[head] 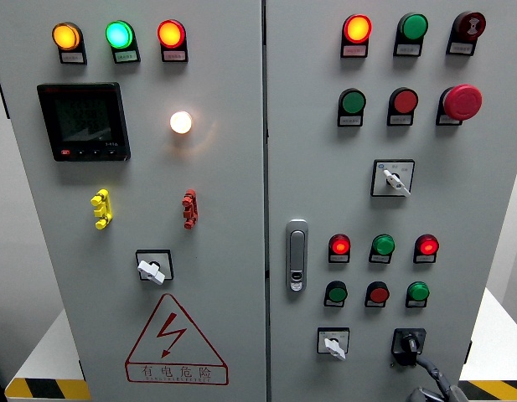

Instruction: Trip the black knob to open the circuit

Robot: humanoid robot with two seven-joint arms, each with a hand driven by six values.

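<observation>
Reaching up from bottom right, metallic right hand (pixel 434 387), grip unclear, glossy black knob (pixel 408 343), matte grey panel (pixel 241 209).

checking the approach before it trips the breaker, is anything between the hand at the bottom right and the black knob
Nothing visible stands between them. The grey robot hand comes up from the bottom edge on the right, directly below the black rotary knob on the right grey cabinet door, with a fingertip already at or just under the knob. The white selector switch sits off to the left.
</observation>
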